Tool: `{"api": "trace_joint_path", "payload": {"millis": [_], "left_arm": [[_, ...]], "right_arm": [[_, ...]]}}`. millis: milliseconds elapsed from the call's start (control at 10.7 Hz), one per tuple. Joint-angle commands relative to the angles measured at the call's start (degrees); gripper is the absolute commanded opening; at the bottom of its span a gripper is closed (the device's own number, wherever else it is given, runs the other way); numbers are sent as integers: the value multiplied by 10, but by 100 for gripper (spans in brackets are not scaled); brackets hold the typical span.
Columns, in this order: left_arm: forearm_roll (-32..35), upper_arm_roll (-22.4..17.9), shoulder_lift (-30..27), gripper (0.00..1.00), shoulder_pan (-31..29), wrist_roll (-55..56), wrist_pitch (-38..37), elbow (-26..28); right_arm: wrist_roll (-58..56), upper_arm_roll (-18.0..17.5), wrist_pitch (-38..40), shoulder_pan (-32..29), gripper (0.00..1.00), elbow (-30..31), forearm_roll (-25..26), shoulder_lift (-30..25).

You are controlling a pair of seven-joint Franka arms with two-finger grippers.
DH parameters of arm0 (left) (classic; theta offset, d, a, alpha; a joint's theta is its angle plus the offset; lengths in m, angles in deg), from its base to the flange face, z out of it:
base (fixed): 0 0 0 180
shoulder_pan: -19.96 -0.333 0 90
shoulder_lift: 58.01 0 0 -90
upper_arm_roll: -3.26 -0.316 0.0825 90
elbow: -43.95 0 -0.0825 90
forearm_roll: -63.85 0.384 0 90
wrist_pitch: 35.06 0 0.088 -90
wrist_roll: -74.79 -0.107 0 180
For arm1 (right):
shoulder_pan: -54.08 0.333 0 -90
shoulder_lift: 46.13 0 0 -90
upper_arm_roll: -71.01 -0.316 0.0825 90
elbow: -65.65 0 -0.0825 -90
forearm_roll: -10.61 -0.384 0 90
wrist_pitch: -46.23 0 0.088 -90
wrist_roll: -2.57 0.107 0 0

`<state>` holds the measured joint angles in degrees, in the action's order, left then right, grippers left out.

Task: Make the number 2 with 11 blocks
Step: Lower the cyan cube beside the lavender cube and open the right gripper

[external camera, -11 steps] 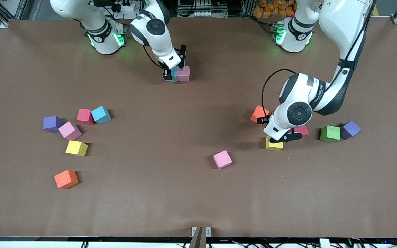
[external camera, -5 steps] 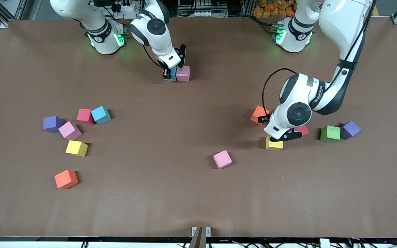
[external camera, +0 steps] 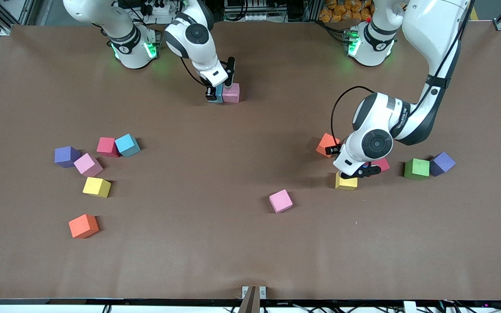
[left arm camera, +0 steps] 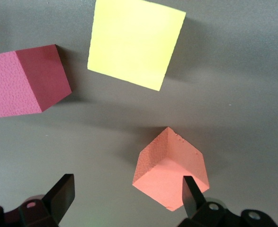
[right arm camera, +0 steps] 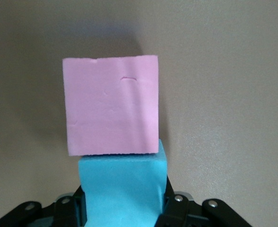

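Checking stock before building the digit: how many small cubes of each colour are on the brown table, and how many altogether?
blue foam cube: 2
pink foam cube: 3
red foam cube: 2
orange foam cube: 2
yellow foam cube: 2
green foam cube: 1
purple foam cube: 2
Total: 14

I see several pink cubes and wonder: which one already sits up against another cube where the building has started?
The pink block nearest the robots' bases, touching the blue block held in the right pincer. The other two pink blocks lie among the loose cubes, nearer the camera.
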<state>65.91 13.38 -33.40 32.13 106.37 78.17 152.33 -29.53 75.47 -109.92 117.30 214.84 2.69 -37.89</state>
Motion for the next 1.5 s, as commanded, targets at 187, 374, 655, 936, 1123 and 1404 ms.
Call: {"api": "trace_joint_path", "payload": {"millis": [187,374,655,936,1123,1404], "left_arm": [[-2,-4,-4,100,-7,-18,-1,4],[-2,-4,-4,100,-9,-44,-1,4],[-2,-4,-3,100,-9,-49,-2,4],[-2,0,1,100,-9,-87,-2,3],[-2,-1,-2,100,-10,-162,-5,3],[0,1,-7,100,-11,-264,-6,-3]], "right_arm": [[15,2,-26,15,40,8,-6,9],[19,2,-28,17,62,8,-6,10],[34,1,-22,17,100,8,-6,6],[34,-1,8,16,100,6,-6,-17],[34,-1,31,14,100,6,-7,-35],[29,0,75,10,100,4,-6,-73]]}}
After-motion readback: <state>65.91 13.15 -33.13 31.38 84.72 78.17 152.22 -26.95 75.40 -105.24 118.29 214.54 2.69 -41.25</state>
